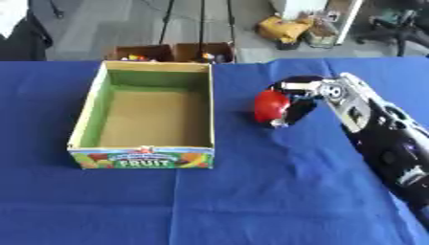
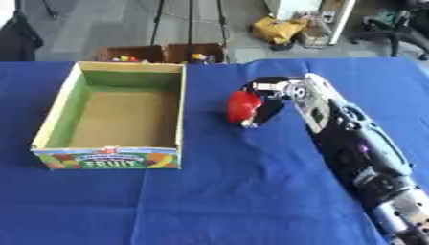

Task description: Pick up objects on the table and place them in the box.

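On the blue tabletop [image 1: 251, 201], the left eye view showed the box [image 1: 84, 119] at centre left holding nothing, while in the right eye view the right hand [image 2: 272, 103] curled around a red object [image 2: 243, 106] at centre, not yet boxed.

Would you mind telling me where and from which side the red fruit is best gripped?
Grip the red fruit across its rounded middle, coming from its right, away from the box. The right hand already curls round it there, and its round shape offers no handle.
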Robot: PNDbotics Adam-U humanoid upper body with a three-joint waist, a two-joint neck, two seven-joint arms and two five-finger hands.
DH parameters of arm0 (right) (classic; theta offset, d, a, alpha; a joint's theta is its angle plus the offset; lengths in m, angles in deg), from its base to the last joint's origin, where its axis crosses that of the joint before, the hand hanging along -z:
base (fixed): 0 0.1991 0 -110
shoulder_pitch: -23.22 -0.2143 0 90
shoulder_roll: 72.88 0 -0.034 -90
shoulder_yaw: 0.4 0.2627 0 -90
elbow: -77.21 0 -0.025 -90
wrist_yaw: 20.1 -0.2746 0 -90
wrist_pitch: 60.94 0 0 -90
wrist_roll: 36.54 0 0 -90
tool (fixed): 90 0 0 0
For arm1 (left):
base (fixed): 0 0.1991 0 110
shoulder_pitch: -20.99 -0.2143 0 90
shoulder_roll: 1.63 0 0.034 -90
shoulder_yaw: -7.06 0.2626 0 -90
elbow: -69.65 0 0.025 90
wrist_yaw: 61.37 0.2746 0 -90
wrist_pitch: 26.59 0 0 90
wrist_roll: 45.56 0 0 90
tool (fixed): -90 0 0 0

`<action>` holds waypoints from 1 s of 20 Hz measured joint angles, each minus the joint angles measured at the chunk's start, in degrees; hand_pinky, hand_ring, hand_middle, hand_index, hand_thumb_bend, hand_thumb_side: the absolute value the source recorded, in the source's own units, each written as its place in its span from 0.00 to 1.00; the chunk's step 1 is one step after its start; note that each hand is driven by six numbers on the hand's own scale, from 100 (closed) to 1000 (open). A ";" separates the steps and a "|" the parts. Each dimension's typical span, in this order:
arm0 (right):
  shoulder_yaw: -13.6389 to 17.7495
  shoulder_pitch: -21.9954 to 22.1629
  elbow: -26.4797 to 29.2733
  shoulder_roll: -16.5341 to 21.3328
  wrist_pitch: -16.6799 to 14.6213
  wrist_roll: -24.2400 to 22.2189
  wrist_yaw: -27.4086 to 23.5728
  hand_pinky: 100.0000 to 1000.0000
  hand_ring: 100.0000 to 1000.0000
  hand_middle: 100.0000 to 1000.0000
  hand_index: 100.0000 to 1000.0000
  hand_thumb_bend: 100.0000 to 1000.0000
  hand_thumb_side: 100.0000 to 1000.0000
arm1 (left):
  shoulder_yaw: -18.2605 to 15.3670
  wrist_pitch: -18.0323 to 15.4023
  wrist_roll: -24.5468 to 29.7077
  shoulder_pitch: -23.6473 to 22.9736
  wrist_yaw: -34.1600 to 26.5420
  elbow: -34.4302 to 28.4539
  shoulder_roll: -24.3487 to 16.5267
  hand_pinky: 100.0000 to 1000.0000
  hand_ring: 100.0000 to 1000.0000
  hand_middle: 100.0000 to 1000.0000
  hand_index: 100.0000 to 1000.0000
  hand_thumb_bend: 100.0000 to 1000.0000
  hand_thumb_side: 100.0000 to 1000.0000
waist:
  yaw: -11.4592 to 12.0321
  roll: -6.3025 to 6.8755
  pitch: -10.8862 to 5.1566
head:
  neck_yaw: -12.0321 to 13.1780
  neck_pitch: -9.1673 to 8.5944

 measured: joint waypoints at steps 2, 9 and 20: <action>0.01 -0.01 -0.16 -0.02 -0.01 0.60 0.00 0.54 0.66 0.67 0.77 0.33 0.25 | 0.00 0.05 -0.05 0.02 0.00 0.00 0.00 0.65 0.83 0.65 0.72 0.00 0.98 | 0.00 0.00 0.02 | 0.00 0.00; 0.02 -0.04 -0.66 -0.33 0.40 3.36 -0.26 0.52 0.62 0.60 0.73 0.26 0.21 | 0.01 0.17 -0.17 0.04 0.00 0.00 0.00 0.65 0.83 0.65 0.72 0.00 0.98 | -0.02 0.00 0.06 | 0.00 0.00; 0.01 -0.07 -0.79 -0.36 1.32 6.43 -1.15 0.51 0.61 0.57 0.70 0.11 0.22 | 0.01 0.19 -0.19 0.04 0.00 0.00 0.00 0.64 0.83 0.65 0.72 0.00 0.98 | -0.06 0.07 0.06 | 0.00 -0.01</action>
